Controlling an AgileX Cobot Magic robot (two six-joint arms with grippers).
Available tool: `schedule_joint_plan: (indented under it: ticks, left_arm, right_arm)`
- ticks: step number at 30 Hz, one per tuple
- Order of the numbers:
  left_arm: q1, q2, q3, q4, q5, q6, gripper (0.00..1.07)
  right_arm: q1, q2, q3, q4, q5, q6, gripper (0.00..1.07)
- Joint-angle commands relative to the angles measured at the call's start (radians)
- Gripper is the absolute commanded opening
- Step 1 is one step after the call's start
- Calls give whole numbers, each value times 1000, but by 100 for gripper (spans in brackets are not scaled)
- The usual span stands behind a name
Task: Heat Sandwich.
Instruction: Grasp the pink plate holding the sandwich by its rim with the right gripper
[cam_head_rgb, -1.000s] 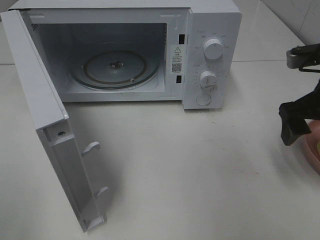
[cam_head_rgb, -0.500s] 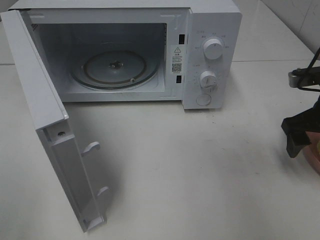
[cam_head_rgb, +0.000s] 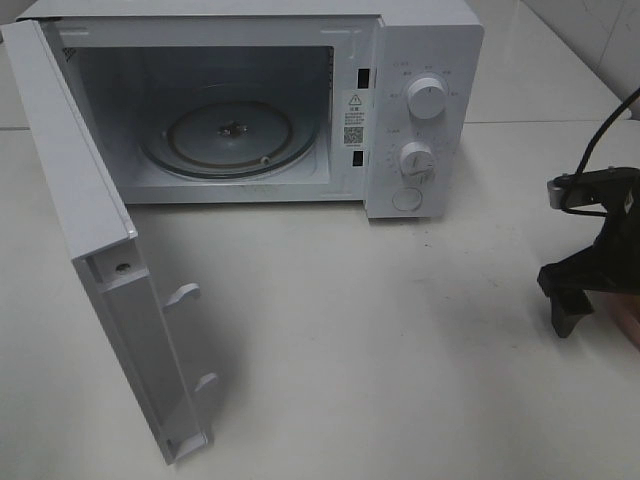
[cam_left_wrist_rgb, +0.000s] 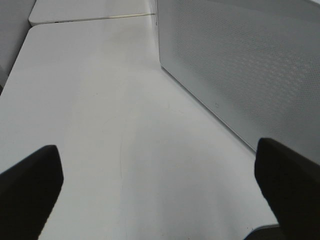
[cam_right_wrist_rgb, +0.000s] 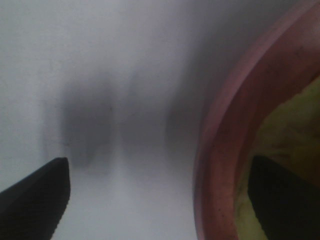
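Observation:
The pink plate (cam_right_wrist_rgb: 225, 125) lies at the table's right edge, and only a sliver of it (cam_head_rgb: 633, 325) shows in the high view. A blurred pale yellow-green part of the sandwich (cam_right_wrist_rgb: 290, 130) rests on it. My right gripper (cam_right_wrist_rgb: 160, 200) is open and low over the plate's left rim, with one finger outside the rim and the other over the plate. In the high view the right gripper (cam_head_rgb: 590, 290) hides most of the plate. My left gripper (cam_left_wrist_rgb: 160, 195) is open and empty over bare table beside the microwave door (cam_left_wrist_rgb: 250, 65). It is out of the high view.
The white microwave (cam_head_rgb: 420, 110) stands at the back with its door (cam_head_rgb: 100, 250) swung wide open toward the front left. Its glass turntable (cam_head_rgb: 230, 135) holds nothing. White table (cam_head_rgb: 380, 350) lies between the microwave and the right gripper.
My right gripper has dropped lower and shifted a little left, down to the plate's rim. The microwave and its door have not moved.

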Motion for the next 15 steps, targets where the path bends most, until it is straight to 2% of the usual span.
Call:
schedule_joint_plan:
  ticks: [1,11,13,15]
  left_arm:
    - [3,0,1,-5,-13,-8,101]
    - [3,0,1,-5,-13,-8,101]
    - [3,0,1,-5,-13,-8,101]
    - [3,0,1,-5,-13,-8,101]
  right_arm:
    - [-6,26,-2,-35,-18,4,90]
    - [-6,32,-2,-37,-29,3,86]
    - [-6,32,-2,-37,-24,2,81]
    - [-6,32,-2,-37,-24,2,66]
